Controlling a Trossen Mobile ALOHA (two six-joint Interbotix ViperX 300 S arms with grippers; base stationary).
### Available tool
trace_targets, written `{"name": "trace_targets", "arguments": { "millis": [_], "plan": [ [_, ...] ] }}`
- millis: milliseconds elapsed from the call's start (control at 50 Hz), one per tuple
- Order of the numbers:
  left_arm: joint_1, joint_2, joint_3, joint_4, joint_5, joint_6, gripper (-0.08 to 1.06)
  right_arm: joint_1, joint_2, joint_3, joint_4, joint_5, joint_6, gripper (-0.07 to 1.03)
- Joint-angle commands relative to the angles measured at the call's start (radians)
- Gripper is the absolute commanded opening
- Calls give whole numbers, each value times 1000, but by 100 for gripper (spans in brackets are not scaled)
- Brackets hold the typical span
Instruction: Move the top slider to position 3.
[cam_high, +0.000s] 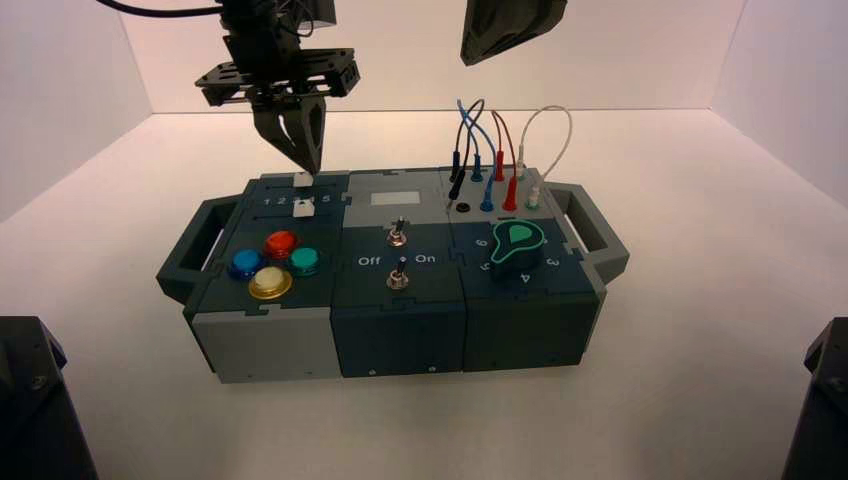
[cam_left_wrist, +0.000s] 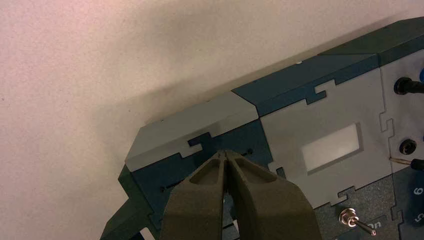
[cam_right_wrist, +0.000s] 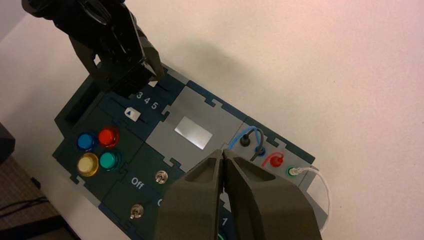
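Observation:
The top slider (cam_high: 302, 180) is a tiny white knob on the box's far left panel, above the number row. Its twin (cam_high: 303, 208) sits just below that row. My left gripper (cam_high: 309, 165) points down with its shut tips right at the top knob's far side; I cannot tell if they touch. In the left wrist view the shut fingers (cam_left_wrist: 226, 154) hide the knob and only the slot's ends show. In the right wrist view the numeral 3 (cam_right_wrist: 139, 96) shows beside the left gripper (cam_right_wrist: 156, 76). My right gripper (cam_right_wrist: 223, 151) hangs shut, high above the box's middle.
Four round coloured buttons (cam_high: 272, 262) sit near the front left. Two metal toggles (cam_high: 397, 235) stand in the middle section. A green dial (cam_high: 515, 245) and plugged wires (cam_high: 495, 160) occupy the right section. The box has a handle (cam_high: 590, 230) at each end.

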Motion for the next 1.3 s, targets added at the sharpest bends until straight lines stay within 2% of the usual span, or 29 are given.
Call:
{"name": "trace_targets", "arguments": {
  "millis": [20, 1300],
  "plan": [
    [-3, -12, -17, 3, 3, 0, -3, 3, -18, -14, -2, -11, -2, -2],
    [-3, -12, -8, 11, 15, 2, -3, 3, -20, -14, -2, -11, -3, -2]
  ]
}}
